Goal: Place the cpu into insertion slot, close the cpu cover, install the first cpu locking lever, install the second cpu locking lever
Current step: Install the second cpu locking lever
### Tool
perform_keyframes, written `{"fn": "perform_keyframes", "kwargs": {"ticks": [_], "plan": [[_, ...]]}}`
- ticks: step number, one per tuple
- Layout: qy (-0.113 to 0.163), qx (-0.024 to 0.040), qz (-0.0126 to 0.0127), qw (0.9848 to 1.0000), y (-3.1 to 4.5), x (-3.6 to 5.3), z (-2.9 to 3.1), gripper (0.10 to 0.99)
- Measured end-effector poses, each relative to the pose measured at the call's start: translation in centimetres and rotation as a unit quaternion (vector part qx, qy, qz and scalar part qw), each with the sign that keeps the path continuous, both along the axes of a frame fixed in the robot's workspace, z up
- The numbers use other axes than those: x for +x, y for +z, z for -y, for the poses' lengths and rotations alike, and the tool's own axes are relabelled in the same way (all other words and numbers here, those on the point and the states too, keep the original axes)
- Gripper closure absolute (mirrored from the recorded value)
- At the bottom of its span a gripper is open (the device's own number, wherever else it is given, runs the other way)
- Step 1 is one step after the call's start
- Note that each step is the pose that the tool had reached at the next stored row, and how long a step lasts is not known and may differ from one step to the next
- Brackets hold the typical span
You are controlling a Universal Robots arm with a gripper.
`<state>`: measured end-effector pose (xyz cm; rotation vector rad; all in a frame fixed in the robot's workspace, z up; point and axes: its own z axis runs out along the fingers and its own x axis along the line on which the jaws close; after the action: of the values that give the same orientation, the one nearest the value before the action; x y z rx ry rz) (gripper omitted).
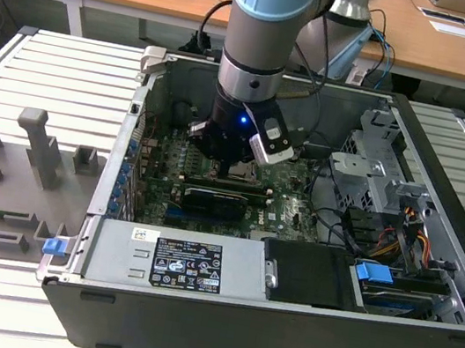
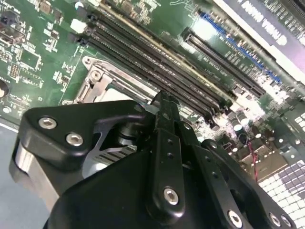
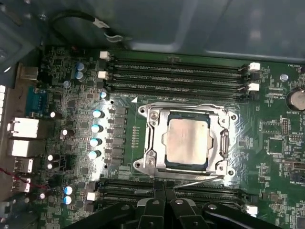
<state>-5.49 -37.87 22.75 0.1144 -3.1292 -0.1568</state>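
In the first wrist view the silvery cpu [image 3: 187,139] lies flat in the insertion slot [image 3: 187,165]. The cpu cover [image 3: 153,138] is folded down around it. One thin wire locking lever [image 3: 190,106] runs along the cover's side by the memory slots. The other lever [image 3: 200,180] runs slightly slanted along the opposite side. My gripper [image 3: 164,187] is shut, its tips touching that slanted lever's end. In the second wrist view the gripper [image 2: 164,102] hangs over the cover [image 2: 90,86]. In the exterior view the gripper [image 1: 235,167] is low over the motherboard [image 1: 290,206].
The open computer case [image 1: 403,113] walls in the board. A graphics card [image 1: 210,199] and the power supply [image 1: 173,262] sit on the camera side of the gripper. Drive cages and cables [image 1: 384,226] fill the exterior view's right. Grey fixtures [image 1: 41,146] stand on the table outside.
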Motion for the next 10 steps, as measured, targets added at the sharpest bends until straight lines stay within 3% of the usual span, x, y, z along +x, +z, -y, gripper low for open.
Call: {"fn": "perform_keyframes", "kwargs": {"ticks": [3,8,10], "plan": [[0.0,0.0092,0.0,1.0,-0.13,-1.18,0.26,0.98],[0.0,0.0111,0.0,0.9999,-1.19,-1.34,0.26,0.98],[0.0,0.0163,0.0,0.9999,-1.42,-1.33,0.33,0.98]]}}
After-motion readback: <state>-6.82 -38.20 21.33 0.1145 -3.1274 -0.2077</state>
